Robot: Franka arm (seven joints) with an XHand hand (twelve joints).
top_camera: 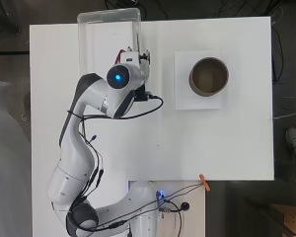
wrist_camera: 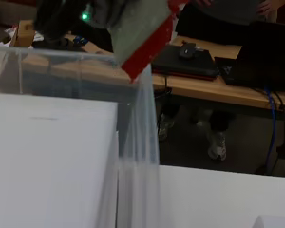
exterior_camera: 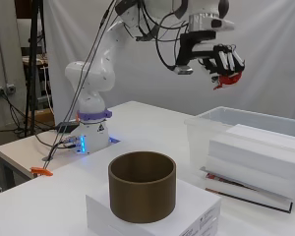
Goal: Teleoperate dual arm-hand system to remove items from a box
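In the side view, a brown cylindrical open-topped container (exterior_camera: 142,192) stands at the left on a flat white box (exterior_camera: 196,206) lying on the white surface (exterior_camera: 49,196). Right of it, my hand (exterior_camera: 221,61) hangs high in the air, fingers curled round a small red flat item (exterior_camera: 229,79), above the near end of the clear plastic box (exterior_camera: 199,130). I cannot quite tell what the item is. Farther right, inside the clear box, lies a stack of white slabs (exterior_camera: 258,157), well below my hand.
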